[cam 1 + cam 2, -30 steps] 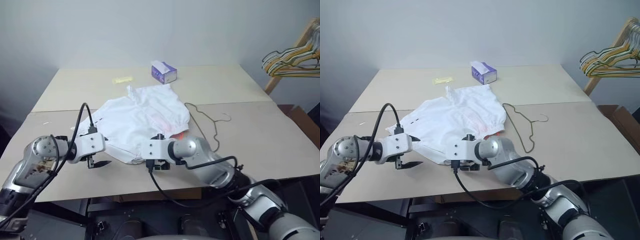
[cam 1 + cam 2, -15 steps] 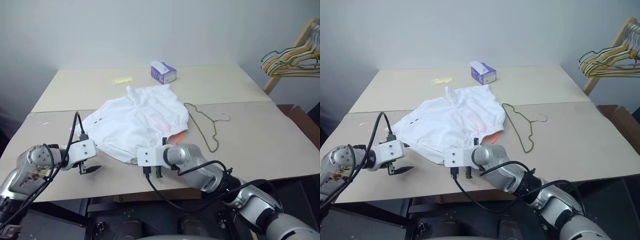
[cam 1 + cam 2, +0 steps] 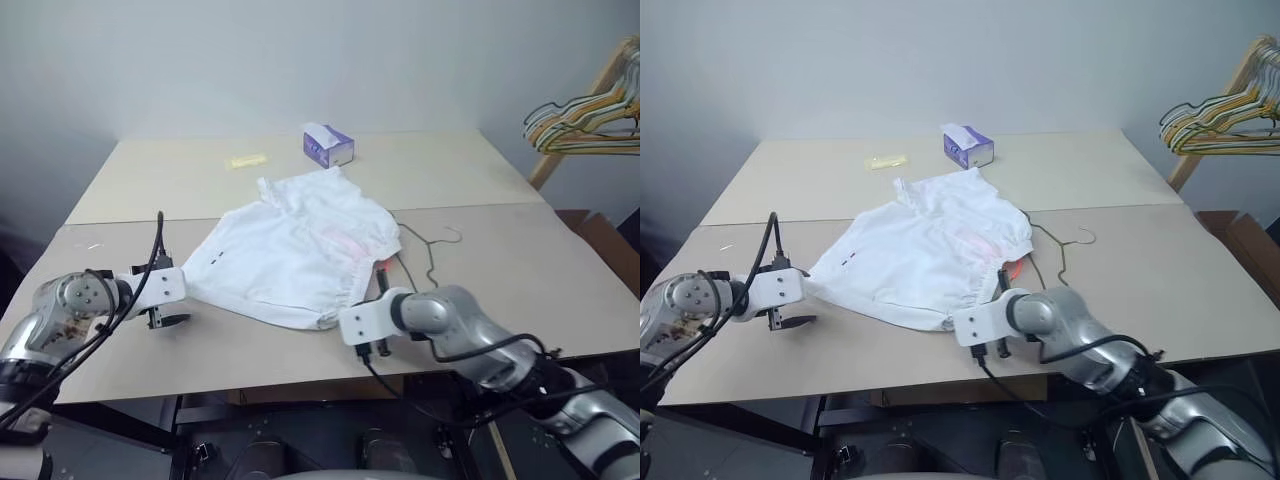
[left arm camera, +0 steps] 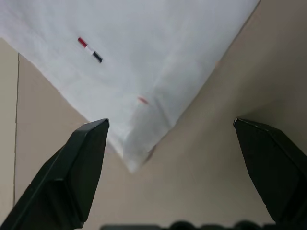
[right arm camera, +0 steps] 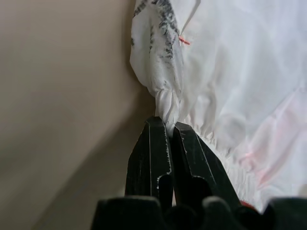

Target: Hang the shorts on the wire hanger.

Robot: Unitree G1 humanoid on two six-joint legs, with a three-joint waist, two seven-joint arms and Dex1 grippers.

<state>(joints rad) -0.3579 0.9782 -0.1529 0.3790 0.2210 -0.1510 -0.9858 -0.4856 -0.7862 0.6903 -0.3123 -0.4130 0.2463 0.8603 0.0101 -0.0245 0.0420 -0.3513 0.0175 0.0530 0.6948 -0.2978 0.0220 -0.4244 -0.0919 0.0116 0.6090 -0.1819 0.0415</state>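
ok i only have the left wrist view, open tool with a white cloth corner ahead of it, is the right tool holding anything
observer: yes, the right tool is shut on the gathered waistband edge of the shorts.
operator: where's the wire hanger
observer: the wire hanger lies flat on the table, on the robot's right of the shorts, with one end right at the cloth's edge.
operator: anything else up there
observer: a purple tissue box stands beyond the shorts toward the far side, apart from them.
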